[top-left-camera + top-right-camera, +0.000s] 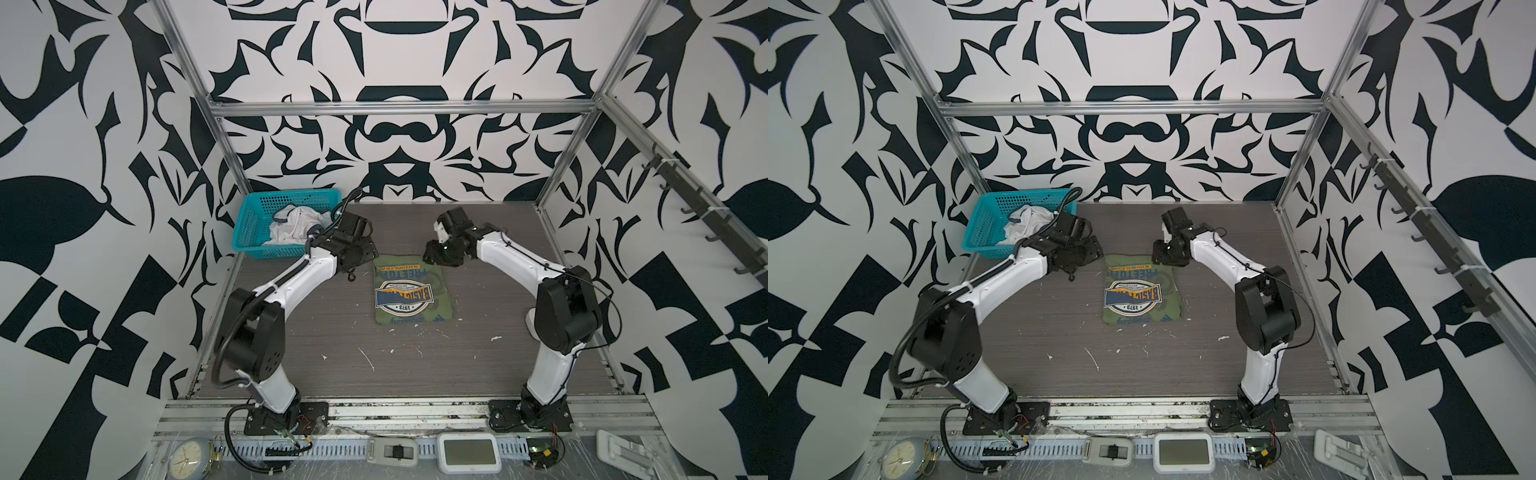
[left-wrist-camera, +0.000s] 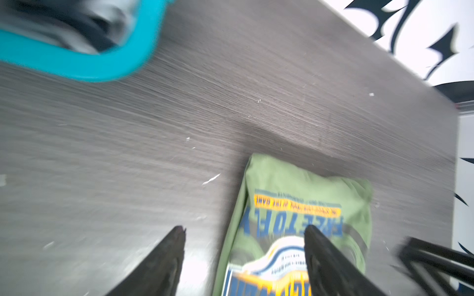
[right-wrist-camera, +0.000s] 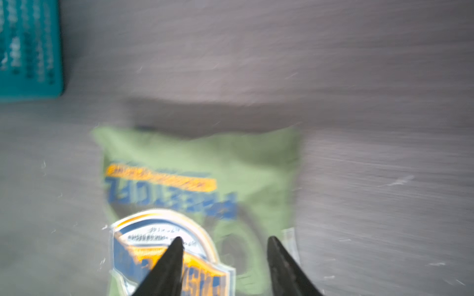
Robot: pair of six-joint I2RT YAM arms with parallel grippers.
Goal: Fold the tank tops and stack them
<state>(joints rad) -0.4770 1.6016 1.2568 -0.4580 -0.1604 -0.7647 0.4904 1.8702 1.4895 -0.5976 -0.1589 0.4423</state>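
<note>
The olive green tank top (image 1: 409, 291) (image 1: 1138, 291) lies folded into a small rectangle at mid-table, badge print facing up. A white tank top (image 1: 295, 226) (image 1: 1027, 226) sits crumpled in the teal basket (image 1: 249, 224) (image 1: 980, 224) at the back left. My left gripper (image 1: 368, 252) (image 2: 245, 228) hovers open over the green top's far left corner (image 2: 302, 184), holding nothing. Over the far right corner (image 3: 200, 159), my right gripper (image 1: 432, 253) (image 3: 225, 238) is also open and holds nothing. Both wrist views are blurred.
Aluminium frame posts (image 1: 232, 158) stand at the table's back corners against patterned walls. White flecks (image 1: 365, 357) mark the dark wood tabletop. A clock (image 1: 187, 459) and small devices (image 1: 469, 453) lie on the front rail beside the arm bases.
</note>
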